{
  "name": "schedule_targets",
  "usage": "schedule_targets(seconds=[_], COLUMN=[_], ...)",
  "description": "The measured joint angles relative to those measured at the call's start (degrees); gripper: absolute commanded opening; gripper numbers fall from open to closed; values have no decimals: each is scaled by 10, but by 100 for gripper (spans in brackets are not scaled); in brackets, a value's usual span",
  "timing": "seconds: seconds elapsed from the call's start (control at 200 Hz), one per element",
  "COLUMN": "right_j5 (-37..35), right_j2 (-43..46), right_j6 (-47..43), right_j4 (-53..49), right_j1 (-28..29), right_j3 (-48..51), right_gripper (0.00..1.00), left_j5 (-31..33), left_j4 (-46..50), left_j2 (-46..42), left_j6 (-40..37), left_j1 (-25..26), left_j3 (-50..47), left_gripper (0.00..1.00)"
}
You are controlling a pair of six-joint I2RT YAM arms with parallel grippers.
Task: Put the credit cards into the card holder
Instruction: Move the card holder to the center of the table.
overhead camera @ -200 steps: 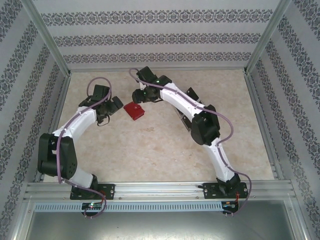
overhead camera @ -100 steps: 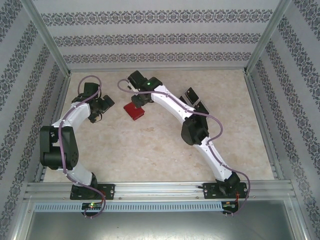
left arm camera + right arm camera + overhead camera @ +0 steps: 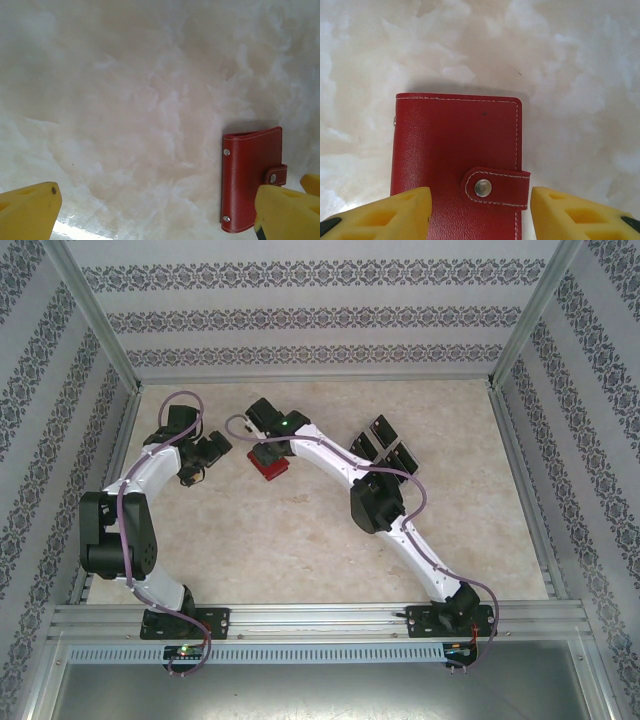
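Pale beige, marble-patterned tabletop, enclosed on three sides by walls papered in grey ornamental bands and framed by aluminium posts. The small red leather-like card holder lies flat in the far left part of the tabletop, well in from the left edge. It is folded shut with its snap tab fastened.

The right gripper hangs directly over the card holder. In the right wrist view its yellow fingers are spread, one on each side of the card holder; whether they touch it cannot be judged.

The left gripper sits nearer the left edge, apart from the card holder. In the left wrist view its fingers are spread wide over bare surface, with the card holder beside one finger.

Several thin black rectangular cards lie toward the far right part of the tabletop, just beside the white right arm, which partly covers them. Purple cables run along both arms.
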State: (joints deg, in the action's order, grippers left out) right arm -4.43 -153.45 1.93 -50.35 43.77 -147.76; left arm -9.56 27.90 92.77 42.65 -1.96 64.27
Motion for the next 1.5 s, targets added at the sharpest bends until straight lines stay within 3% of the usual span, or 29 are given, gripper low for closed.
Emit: schedule_targets(seconds=[0.784, 1.124, 1.499], right_j5=[-9, -12, 2], right_j2=[-5, 13, 137], right_j6=[14, 25, 54], right_j4=[44, 57, 53], right_j1=[-2, -2, -2], right_j3=[40, 69, 229], right_gripper=[37, 0, 0], left_j5=[-7, -8, -33], left_j4=[0, 0, 2], left_j2=[2, 2, -11], left_j6=[0, 0, -3], left_j1=[0, 0, 0], left_j3=[0, 0, 0], left_gripper=[100, 100, 100])
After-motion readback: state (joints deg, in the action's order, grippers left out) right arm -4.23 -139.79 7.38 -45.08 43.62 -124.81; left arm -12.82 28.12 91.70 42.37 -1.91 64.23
